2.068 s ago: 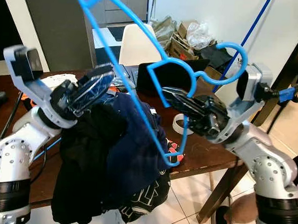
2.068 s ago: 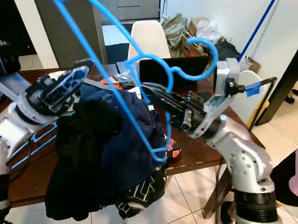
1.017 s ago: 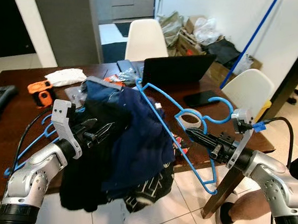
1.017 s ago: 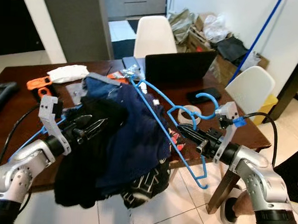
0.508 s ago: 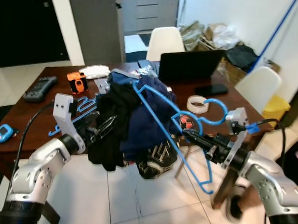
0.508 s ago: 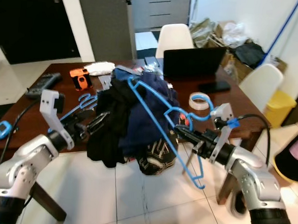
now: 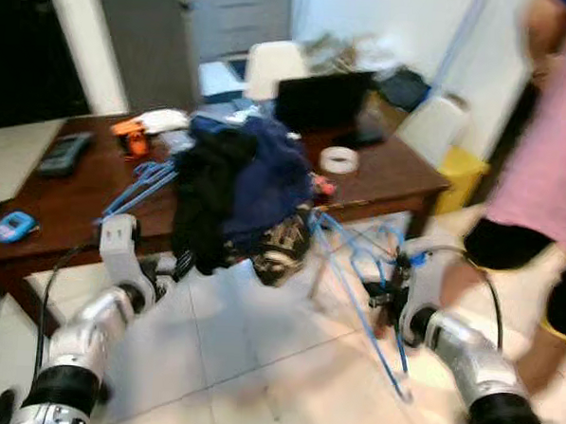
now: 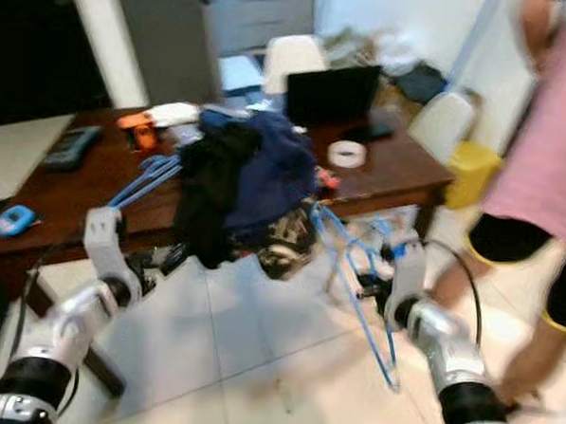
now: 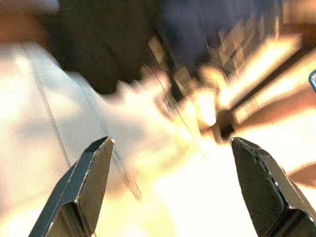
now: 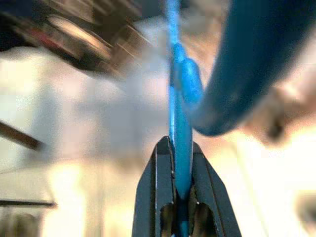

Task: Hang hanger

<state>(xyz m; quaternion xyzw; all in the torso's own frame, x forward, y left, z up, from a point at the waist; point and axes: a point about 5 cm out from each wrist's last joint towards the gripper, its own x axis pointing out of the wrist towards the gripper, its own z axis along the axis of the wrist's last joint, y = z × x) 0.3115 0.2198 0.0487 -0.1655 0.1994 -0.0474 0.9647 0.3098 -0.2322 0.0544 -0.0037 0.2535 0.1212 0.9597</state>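
We hold the hanger, low beside the desk, by one thin bar pinched in our right hand, left hand released; it looks light, stiff, slippery, so grip near the hook.

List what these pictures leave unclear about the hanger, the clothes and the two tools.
- Hanger: motion blur in the eye views smears its outline; its hook cannot be traced.
- Right tool: shut on the hanger; the frame edge cuts off its base.
- Clothes: the dark pile hides whatever supports it.
- Left tool: open; everything beyond it is blurred in the wrist view.
- Person: cut off by the right edge.
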